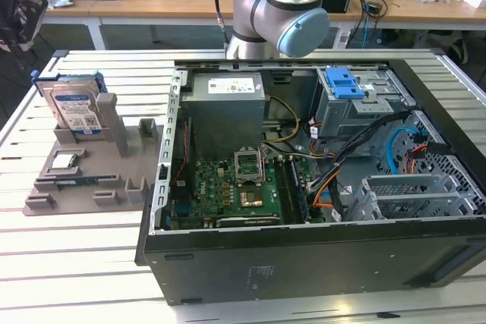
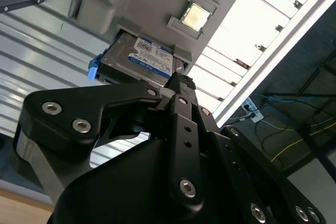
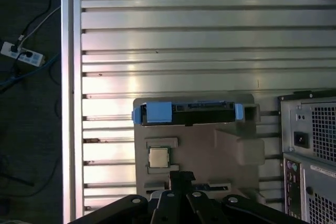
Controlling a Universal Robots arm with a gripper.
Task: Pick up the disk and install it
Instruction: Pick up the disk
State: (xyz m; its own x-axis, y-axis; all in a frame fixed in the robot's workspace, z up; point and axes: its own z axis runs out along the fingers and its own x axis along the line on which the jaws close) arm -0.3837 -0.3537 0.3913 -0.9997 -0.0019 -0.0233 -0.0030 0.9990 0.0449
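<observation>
One disk (image 1: pixel 74 108) upright in grey holder (image 1: pixel 83 168), top edge exposed

There is one flat rectangular silver hard drive with blue plastic rails (image 1: pixel 76 108), one small square silver chip (image 1: pixel 64 161) and one grey plastic fixture tray (image 1: pixel 133 165). One open black metal computer case (image 1: pixel 304 263) holds one green circuit board (image 1: pixel 220 187), one grey metal power supply box (image 1: pixel 225 108) and one blue plastic latch (image 1: pixel 343 83). One silver-and-blue robot arm (image 1: pixel 281 5) carries one black pincer (image 3: pixel 181 176). There is one slatted silver metal bench (image 1: pixel 68 263), and one white power strip (image 3: pixel 20 53) in the first wrist view.
</observation>
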